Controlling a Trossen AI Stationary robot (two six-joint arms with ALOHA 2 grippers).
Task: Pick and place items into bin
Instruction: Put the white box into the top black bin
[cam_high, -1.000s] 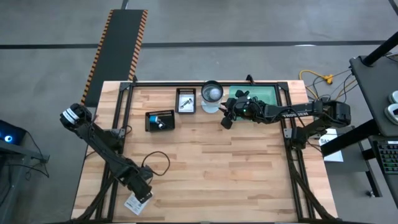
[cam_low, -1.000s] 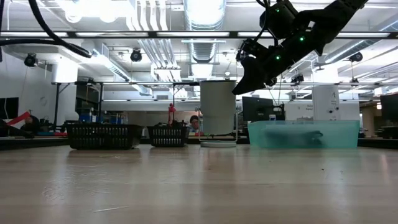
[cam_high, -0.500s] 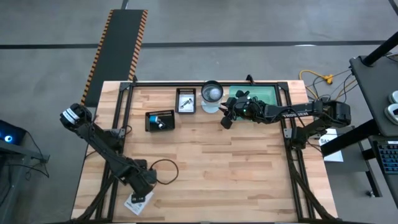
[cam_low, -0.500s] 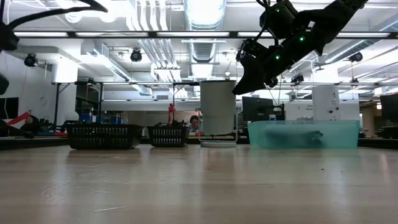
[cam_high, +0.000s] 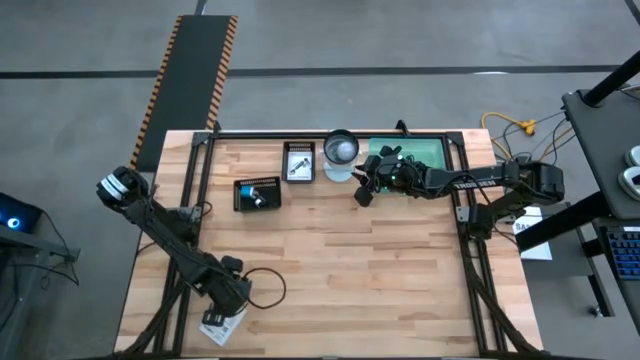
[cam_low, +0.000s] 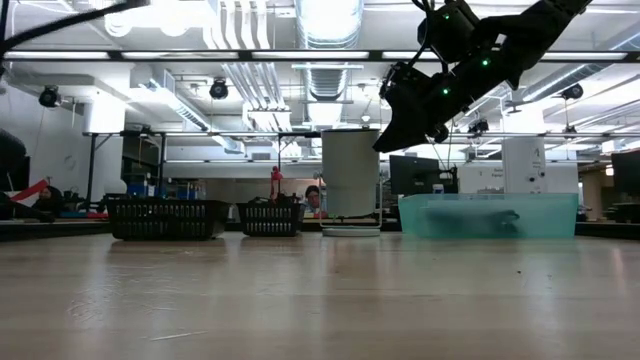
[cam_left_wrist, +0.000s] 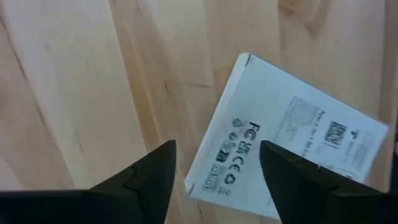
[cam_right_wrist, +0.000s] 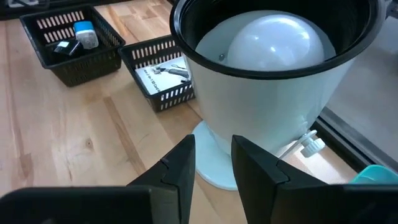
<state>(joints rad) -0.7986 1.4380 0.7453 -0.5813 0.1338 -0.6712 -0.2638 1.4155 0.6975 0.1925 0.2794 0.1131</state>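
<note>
A: Where was the left tool (cam_left_wrist: 214, 177) just then?
B: Down at the near left corner of the surface (cam_high: 370, 260), right over a flat white printed packet (cam_left_wrist: 289, 140). Its fingers (cam_left_wrist: 149, 174) stood apart on either side of the packet's corner, holding nothing.
A: And the right tool (cam_right_wrist: 214, 162)?
B: Raised at the far side, beside the white cup-shaped container (cam_high: 341, 153), next to the teal bin (cam_high: 432, 150). Its fingers had a narrow gap between them, with nothing in it.
A: Anything else out there?
B: Two small black baskets (cam_high: 257, 193) with bits inside, and a thin black cable (cam_high: 265, 283) looped near the left arm.
</note>
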